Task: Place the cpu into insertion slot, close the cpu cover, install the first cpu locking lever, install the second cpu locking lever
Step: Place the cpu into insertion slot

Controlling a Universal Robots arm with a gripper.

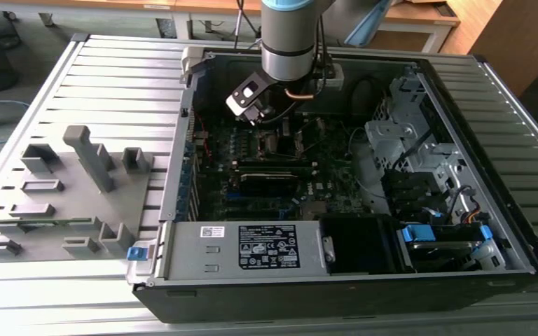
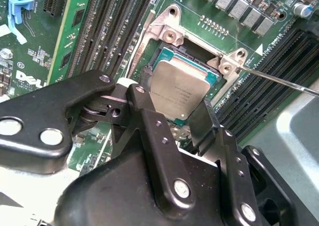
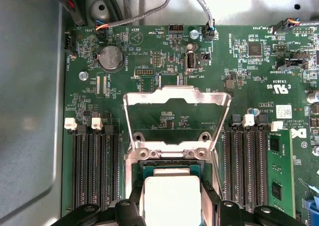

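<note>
**Off-task items in view**

Open PC case (image 1: 344, 297) is laid flat on the slatted worktop (image 1: 110, 77). Power supply (image 1: 204, 255) is mounted along the case wall nearest the exterior camera. Drive cage (image 1: 400, 133) is seen at the exterior view's right. Grey fixture plate (image 1: 82, 199) with upright blocks is set just beside the case, at the exterior view's left. Memory slots (image 3: 94, 166), coin cell (image 3: 111, 58) and grey cables (image 3: 149, 14) are seen in the first wrist view.

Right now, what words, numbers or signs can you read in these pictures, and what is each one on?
Power supply label: print too small to read.
Motherboard: white "DELL" logo; most other white lettering too fine to read.
White triangle on the motherboard by the insertion slot: a sign, no words.
The cpu in the gripper: no text readable on its top.
</note>
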